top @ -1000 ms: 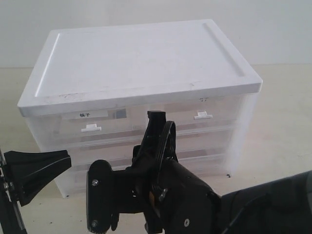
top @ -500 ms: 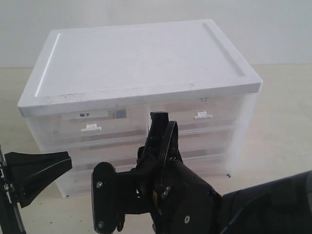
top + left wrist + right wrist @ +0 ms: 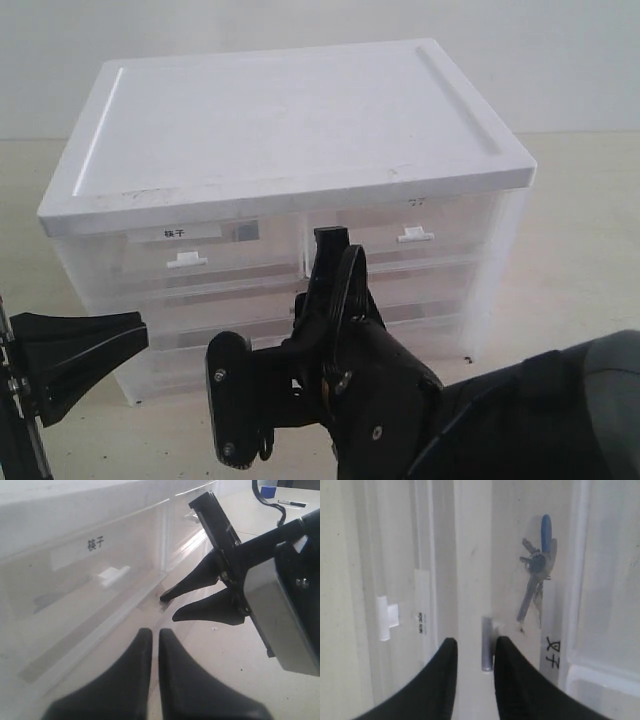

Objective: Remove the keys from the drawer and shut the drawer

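Pale wall (image 3: 560,60) meets a beige worktop (image 3: 580,230) along its far edge, and a translucent drawer cabinet (image 3: 290,120) with a flat white top stands close to that edge. Toward the near left corner, the left claw (image 3: 140,328) hangs low in front of the cabinet's left end. In its own wrist view the left claw (image 3: 151,632) has its two black fingers drawn almost together, only a thin slit between them and nothing in it.

The top left drawer (image 3: 180,255) carries a printed label (image 3: 175,235) above a small white handle (image 3: 187,262), and every drawer front sits flush. Through the cloudy plastic, the right wrist view shows the keys (image 3: 536,575) lying inside the top right drawer, close to its label, with the blue fob uppermost in that picture.

Right of the top left drawer, the right claw (image 3: 330,240) points up at the divider between the two top drawers. Its fingers (image 3: 447,675) stand slightly apart and grip nothing.
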Tool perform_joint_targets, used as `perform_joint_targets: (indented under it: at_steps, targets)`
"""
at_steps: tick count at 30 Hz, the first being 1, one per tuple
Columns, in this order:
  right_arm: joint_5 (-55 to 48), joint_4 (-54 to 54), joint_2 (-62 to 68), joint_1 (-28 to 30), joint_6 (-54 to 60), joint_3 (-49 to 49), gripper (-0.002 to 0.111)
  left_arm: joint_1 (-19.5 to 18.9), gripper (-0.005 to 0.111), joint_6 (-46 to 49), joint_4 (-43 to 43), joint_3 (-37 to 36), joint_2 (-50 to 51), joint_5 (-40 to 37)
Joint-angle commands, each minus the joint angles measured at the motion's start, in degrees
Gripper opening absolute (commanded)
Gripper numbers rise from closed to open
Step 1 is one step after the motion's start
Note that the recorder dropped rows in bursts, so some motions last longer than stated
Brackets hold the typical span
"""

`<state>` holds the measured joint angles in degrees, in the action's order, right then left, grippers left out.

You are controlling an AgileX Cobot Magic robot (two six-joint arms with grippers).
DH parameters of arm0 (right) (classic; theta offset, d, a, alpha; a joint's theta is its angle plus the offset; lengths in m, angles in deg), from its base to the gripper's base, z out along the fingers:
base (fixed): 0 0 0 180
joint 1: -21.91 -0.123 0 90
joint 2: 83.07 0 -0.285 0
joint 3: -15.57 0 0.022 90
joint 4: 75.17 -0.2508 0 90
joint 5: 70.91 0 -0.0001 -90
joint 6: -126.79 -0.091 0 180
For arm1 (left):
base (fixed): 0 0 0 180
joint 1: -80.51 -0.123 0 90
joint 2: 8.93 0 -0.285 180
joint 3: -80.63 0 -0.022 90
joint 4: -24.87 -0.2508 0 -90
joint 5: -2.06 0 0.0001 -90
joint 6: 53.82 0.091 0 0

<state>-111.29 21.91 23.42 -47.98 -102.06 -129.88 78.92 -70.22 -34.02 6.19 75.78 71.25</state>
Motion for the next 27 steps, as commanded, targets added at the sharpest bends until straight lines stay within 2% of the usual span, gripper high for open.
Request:
perform_joint_targets:
  at_steps: [1, 9, 12, 18, 21, 27]
  targets:
    - [-0.29, 2.87, 0.92, 0.73, -7.39, 0.03, 0.022, 0.09, 0.005, -0.60, 0.08, -0.20, 0.06, 0.78]
    - [-4.34, 2.87, 0.92, 0.73, -7.84, -0.27, 0.019, 0.09, 0.005, -0.60, -0.14, -0.20, 0.06, 0.78]
    - [-4.34, 1.83, 0.92, 0.73, -7.78, -0.27, 0.000, 0.09, 0.005, -0.60, -0.40, -0.20, 0.06, 0.78]
    - [-2.79, -3.42, 0.92, 0.11, -5.39, -0.27, 0.000, 0.09, 0.005, -0.60, -0.15, -0.20, 0.06, 0.78]
    - [-3.19, -5.50, 0.92, -2.51, -1.70, 0.24, 0.000, 0.09, 0.005, -0.60, 0.27, -0.20, 0.06, 0.78]
    - [-5.52, -8.00, -1.08, -7.46, -1.25, 1.47, 0.000, 0.09, 0.005, -0.60, 0.44, -0.20, 0.06, 0.78]
